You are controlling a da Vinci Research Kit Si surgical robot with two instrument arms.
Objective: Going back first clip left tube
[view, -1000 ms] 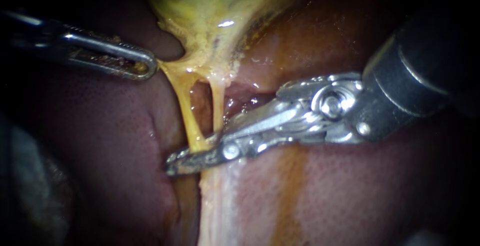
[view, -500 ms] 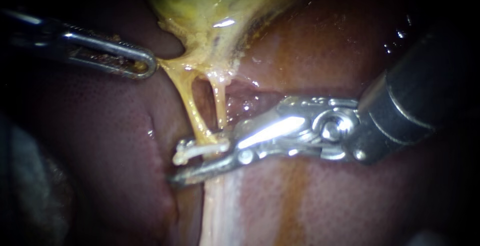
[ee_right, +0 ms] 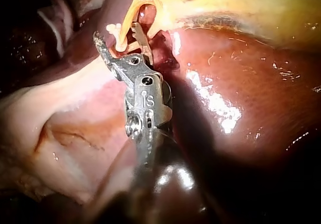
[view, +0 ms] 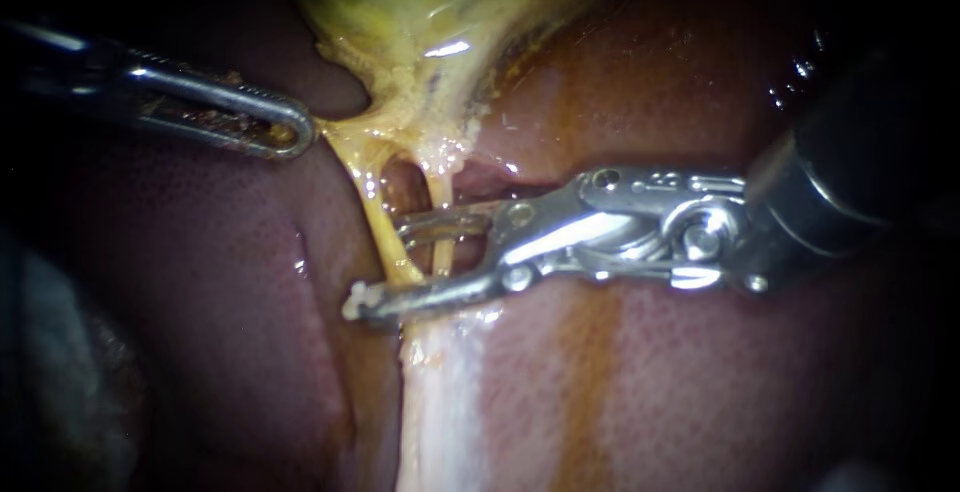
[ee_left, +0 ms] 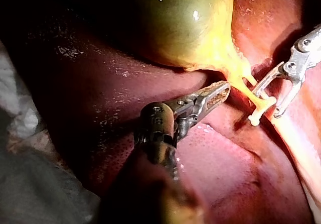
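The clip (view: pixel 356 300) is seen low on the left tube (view: pixel 375 222), just above the point where both tubes run into the pale band on the liver (view: pixel 700 382). Its white end juts out past the tube's outer side. In the left wrist view the clip (ee_left: pixel 261 107) is shown crossing the tube and closed around it.

A second ago this spot was covered by the shut jaws of the right instrument (view: pixel 380 264). Half a second ago they were parted a little and the clip was first uncovered. Now the jaws are spread wide, nothing is gripped by them, and the instrument's wrist is drawn somewhat back toward the side it comes in from. The clip has kept its place against the tube, so it is judged to be released and seated. Both tubes are not yet cleared, though: the left tube and the right tube (view: pixel 436 197) are bracketed by the open jaws, the lower jaw lying close along the clip.

The retreat is therefore judged as begun but not finished. A straight pull-back along the shaft is called for, so that neither the clip nor a tube is snagged.

Tension is kept by the left instrument (view: pixel 298 136), whose jaws are closed on the yellow lower edge of the gallbladder (view: pixel 430 12), drawn away from the tubes.
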